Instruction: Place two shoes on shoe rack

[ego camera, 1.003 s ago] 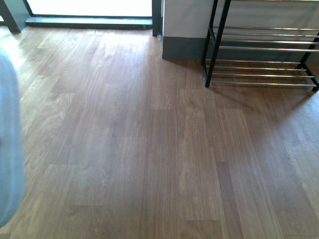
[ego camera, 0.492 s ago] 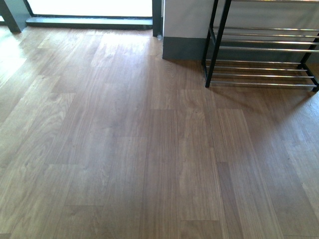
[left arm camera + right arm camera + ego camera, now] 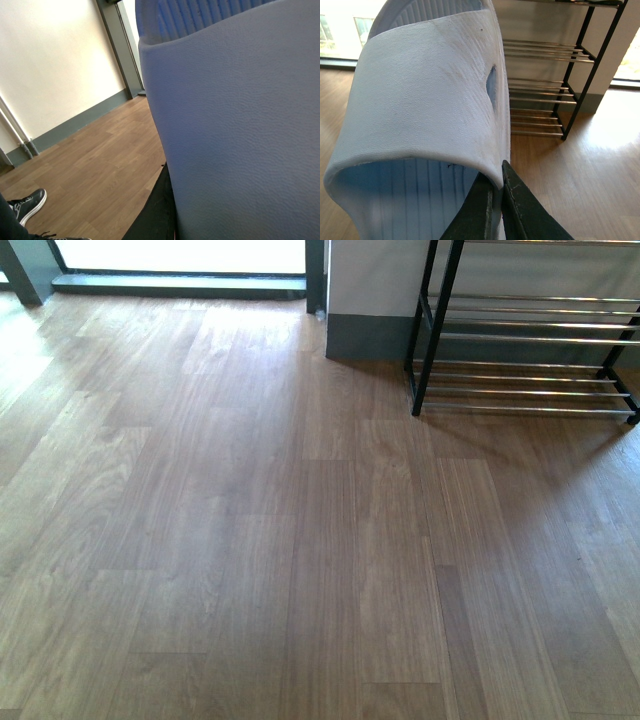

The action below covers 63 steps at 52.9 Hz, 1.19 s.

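As the scene is taken in from the right wrist, a pale blue-white slide, the right-arm sandal (image 3: pixel 425 95), is found filling most of the picture, raised clear of the wooden floor (image 3: pixel 600 150). The edge of its broad strap is pinched by the right gripper (image 3: pixel 497 172), whose two dark fingers (image 3: pixel 520 210) are pressed nearly together with only the rubber between them. Beyond the sandal, the shoe rack (image 3: pixel 555 85) is seen standing upright against a light wall, well apart from the shoe, its chrome bars stacked in tiers inside the black frame.

Over to the left wrist: the left-arm sandal (image 3: pixel 240 125) is seen very close to the lens, with its ribbed footbed and textured strap taking up more than half the picture. Just one dark finger of the left gripper (image 3: pixel 157 210) is shown, lying along the sandal's edge; that gripper is clamped on the sandal. Behind it, a cream wall (image 3: pixel 55 60) with grey skirting is seen, and a dark sneaker (image 3: pixel 27 204) with a white sole is planted on the wooden floor at the picture's edge.

From the front camera, the wooden floor is spread out wide, and the shoe rack is placed at the far right, by the wall, with its lower tiers in view.
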Each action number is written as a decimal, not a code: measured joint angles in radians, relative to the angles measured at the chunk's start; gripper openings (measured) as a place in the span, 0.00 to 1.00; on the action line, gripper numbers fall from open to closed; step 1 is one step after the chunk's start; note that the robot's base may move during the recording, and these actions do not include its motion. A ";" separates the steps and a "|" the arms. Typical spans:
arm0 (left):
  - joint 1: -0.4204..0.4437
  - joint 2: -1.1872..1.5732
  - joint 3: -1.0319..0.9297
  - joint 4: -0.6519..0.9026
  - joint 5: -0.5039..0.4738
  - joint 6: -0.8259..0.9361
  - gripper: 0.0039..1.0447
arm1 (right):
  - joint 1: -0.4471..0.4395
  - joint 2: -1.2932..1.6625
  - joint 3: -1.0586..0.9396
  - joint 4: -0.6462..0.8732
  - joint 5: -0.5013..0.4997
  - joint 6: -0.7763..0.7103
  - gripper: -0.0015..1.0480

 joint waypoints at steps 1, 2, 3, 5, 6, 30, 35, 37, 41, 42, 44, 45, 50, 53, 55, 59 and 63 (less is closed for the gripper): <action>0.000 0.000 0.000 0.000 0.000 0.000 0.02 | 0.000 0.000 0.000 0.000 0.000 0.000 0.02; 0.000 0.000 0.000 0.000 -0.001 0.002 0.02 | 0.000 0.000 0.000 0.000 0.000 0.000 0.02; 0.000 0.000 0.000 0.001 0.000 0.004 0.02 | 0.000 0.000 0.000 0.000 0.000 0.000 0.02; 0.000 0.000 0.000 0.001 0.000 0.006 0.02 | 0.000 0.000 0.000 0.000 0.000 0.000 0.02; 0.000 0.000 0.000 0.002 0.000 0.008 0.02 | 0.000 0.000 0.000 0.000 0.000 0.000 0.02; 0.000 0.002 0.000 0.003 0.000 0.017 0.02 | 0.000 0.000 0.000 0.000 0.000 0.000 0.02; 0.000 0.002 0.000 0.003 0.000 0.017 0.02 | 0.000 0.000 0.000 0.000 0.000 0.000 0.02; 0.000 0.002 0.000 0.003 0.000 0.017 0.02 | 0.000 0.000 0.000 0.000 0.000 0.000 0.02; 0.000 0.002 0.000 0.003 0.000 0.017 0.02 | 0.000 0.000 0.000 0.000 0.000 0.000 0.02; 0.000 0.002 0.000 0.003 0.000 0.017 0.02 | 0.000 0.000 0.000 0.000 0.000 0.000 0.02; 0.000 0.002 0.000 0.003 0.000 0.017 0.02 | 0.000 0.000 0.000 0.000 0.000 0.000 0.02; 0.000 0.002 0.000 0.003 0.000 0.017 0.02 | 0.000 0.000 0.000 0.000 0.000 0.000 0.02; 0.000 0.002 0.000 0.003 0.000 0.017 0.02 | 0.000 0.000 0.000 0.000 0.000 0.000 0.02; 0.000 0.002 0.000 0.003 0.000 0.017 0.02 | 0.000 0.000 0.000 0.000 0.000 0.000 0.02; 0.000 0.002 0.000 0.003 0.000 0.017 0.02 | 0.000 0.000 0.000 0.000 0.000 0.000 0.02; 0.000 0.002 0.000 0.003 0.000 0.017 0.02 | 0.000 0.000 0.000 0.000 0.000 0.000 0.02; 0.000 0.002 0.000 0.003 0.000 0.017 0.02 | 0.000 0.000 0.000 0.000 0.000 0.000 0.02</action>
